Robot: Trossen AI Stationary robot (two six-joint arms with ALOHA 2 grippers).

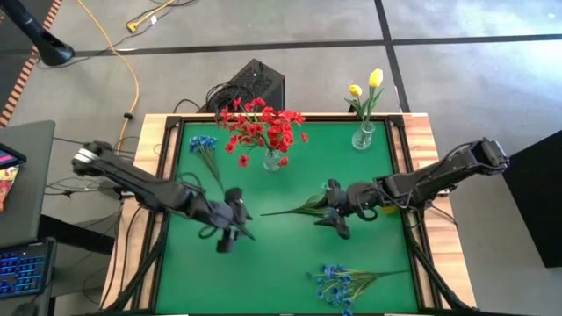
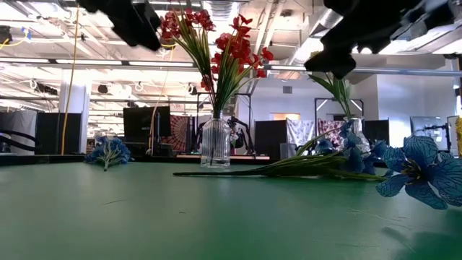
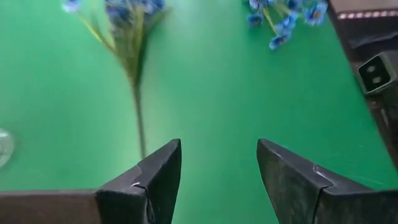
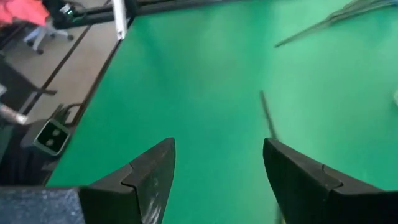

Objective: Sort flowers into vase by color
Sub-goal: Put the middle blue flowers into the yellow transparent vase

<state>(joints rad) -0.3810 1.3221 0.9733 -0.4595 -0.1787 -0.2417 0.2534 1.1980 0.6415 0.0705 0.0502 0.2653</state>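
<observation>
Red flowers [image 1: 263, 125] stand in a glass vase [image 1: 274, 161] at the far middle. Yellow flowers [image 1: 367, 86] stand in a second vase [image 1: 363, 137] at the far right. One blue spray [image 1: 203, 145] lies at the far left and another [image 1: 338, 283] near the front edge. A third blue spray [image 2: 317, 162] lies flat mid-table, its stem [image 3: 138, 118] pointing left. My left gripper [image 3: 217, 180] hangs open left of that stem's tip. My right gripper [image 4: 217, 180] hangs open above the spray [image 1: 294, 209]. In the low view both stay well above the table.
A small camera box [image 3: 374, 71] sits at the table's near edge. Black rails [image 1: 158, 149] frame the green mat. Bare mat lies between the mid-table spray and the front blue spray. A black box [image 1: 255, 83] and cables sit on the floor beyond the far edge.
</observation>
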